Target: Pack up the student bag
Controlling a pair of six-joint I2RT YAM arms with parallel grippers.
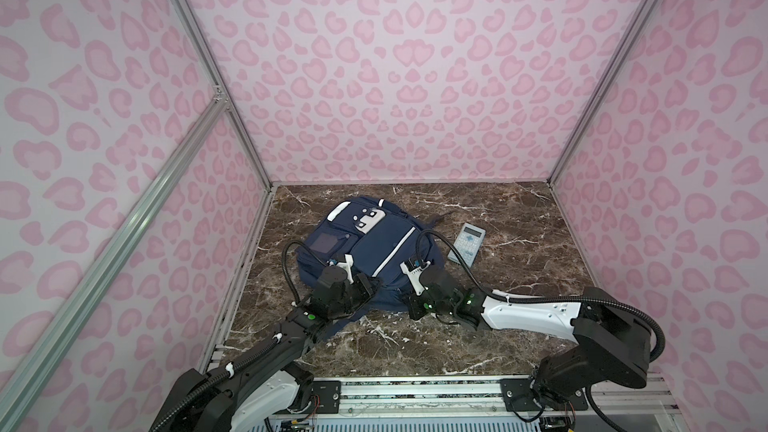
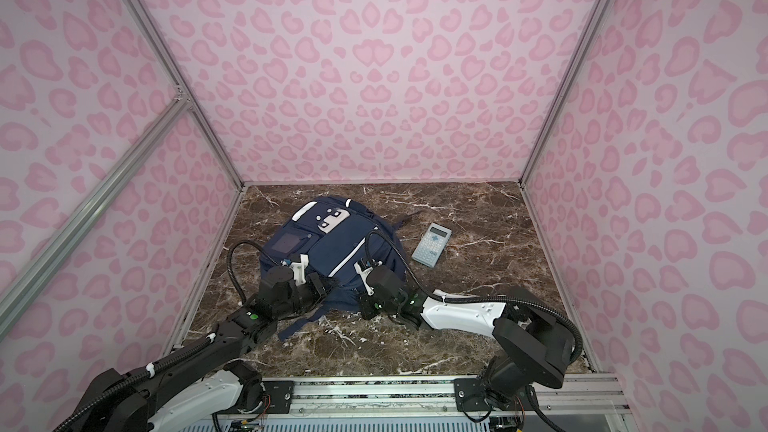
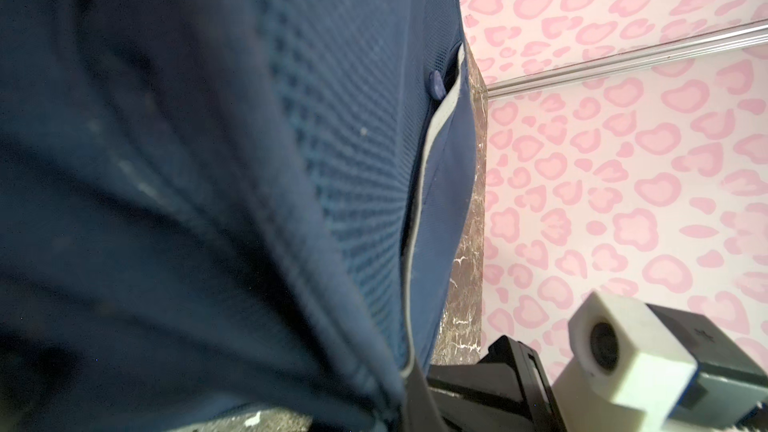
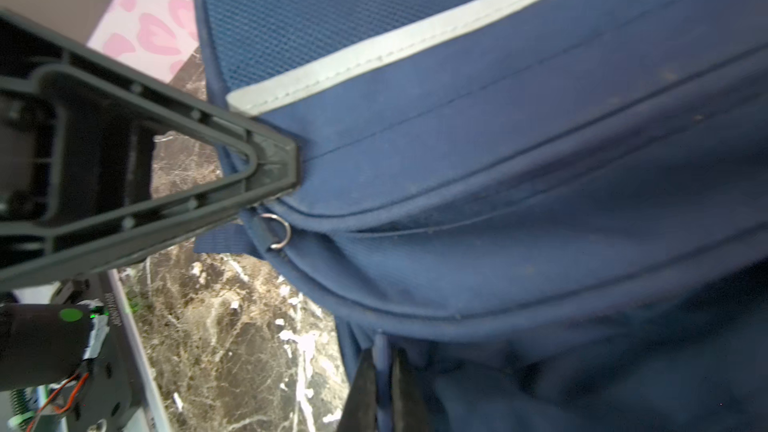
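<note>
The student bag (image 1: 382, 238) (image 2: 345, 238), navy with white stripes, lies flat on the marble table in both top views. Both grippers are at its near edge. My left gripper (image 1: 371, 284) (image 3: 409, 403) is shut on a fold of the bag's fabric (image 3: 208, 160) at a seam. From the right wrist view its black fingers (image 4: 270, 168) meet tip to tip on that seam. A hand's width to the right, my right gripper (image 1: 409, 304) (image 4: 384, 371) is shut on a thin blue pull tab (image 4: 381, 351) hanging from the bag's lower edge (image 4: 498, 160).
A grey-blue calculator (image 1: 466, 243) (image 2: 432, 242) lies on the marble to the right of the bag. A small metal ring (image 4: 279, 231) hangs off the bag's seam. Pink patterned walls (image 1: 395, 76) close in the table on three sides, and a metal rail (image 1: 415, 388) runs along the front.
</note>
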